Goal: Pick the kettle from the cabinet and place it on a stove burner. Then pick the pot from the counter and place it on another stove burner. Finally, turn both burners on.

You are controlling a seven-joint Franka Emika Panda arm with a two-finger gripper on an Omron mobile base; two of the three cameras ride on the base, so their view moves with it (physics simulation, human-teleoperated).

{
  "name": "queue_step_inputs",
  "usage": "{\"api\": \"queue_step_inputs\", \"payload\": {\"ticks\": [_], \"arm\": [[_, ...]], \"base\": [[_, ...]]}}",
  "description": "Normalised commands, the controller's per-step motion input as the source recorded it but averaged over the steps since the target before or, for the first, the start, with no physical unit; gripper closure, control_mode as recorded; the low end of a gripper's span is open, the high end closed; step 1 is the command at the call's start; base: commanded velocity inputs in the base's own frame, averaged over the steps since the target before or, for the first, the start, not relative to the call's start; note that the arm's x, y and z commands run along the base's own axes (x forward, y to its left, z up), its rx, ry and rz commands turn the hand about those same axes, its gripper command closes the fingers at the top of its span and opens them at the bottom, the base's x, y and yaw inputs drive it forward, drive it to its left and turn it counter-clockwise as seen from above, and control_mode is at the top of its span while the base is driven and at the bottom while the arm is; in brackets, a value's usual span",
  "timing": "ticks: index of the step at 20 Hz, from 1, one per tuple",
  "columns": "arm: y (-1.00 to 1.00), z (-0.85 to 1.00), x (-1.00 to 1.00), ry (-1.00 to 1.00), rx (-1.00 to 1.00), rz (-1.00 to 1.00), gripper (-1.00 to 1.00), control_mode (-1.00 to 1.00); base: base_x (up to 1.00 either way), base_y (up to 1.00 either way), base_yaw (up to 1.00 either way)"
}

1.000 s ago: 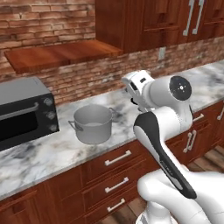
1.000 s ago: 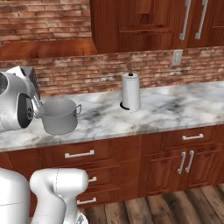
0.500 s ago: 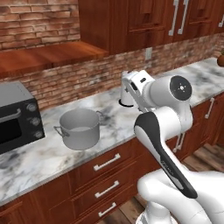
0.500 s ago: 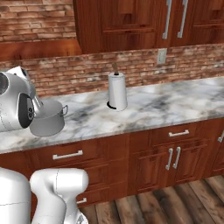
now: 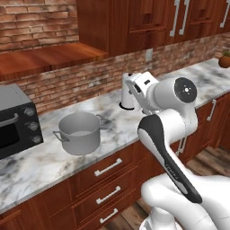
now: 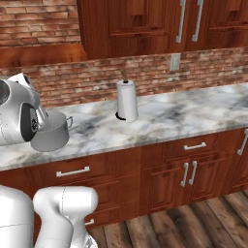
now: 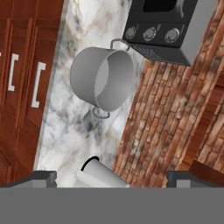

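My base rolled right; view slid. Pot point(image 5: 81, 132) sits on counter point(image 5: 40, 164) beside black oven point(image 5: 15, 119). Gripper point(image 7: 109, 177) open, empty. Kettle, stove somewhere else.

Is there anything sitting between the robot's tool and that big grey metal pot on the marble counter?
Yes, loosely: the tall white paper-towel roll lies just ahead of the tool, with the wide grey metal pot beyond it on bare white marble counter.
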Motion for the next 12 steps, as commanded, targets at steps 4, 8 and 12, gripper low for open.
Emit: {"api": "queue_step_inputs", "payload": {"ticks": [4,8,12], "arm": [[0.00,0.00,0.00,0.00,0.00,0.00,-1.00,-1.00],[0.23,-0.01,0.00,0.04,0.00,0.00,-1.00,-1.00],[0.32,-0.09,0.00,0.12,0.00,0.03,-1.00,-1.00]], "base": [[0.00,0.00,0.00],[0.00,0.00,0.00],[0.00,0.00,0.00]]}}
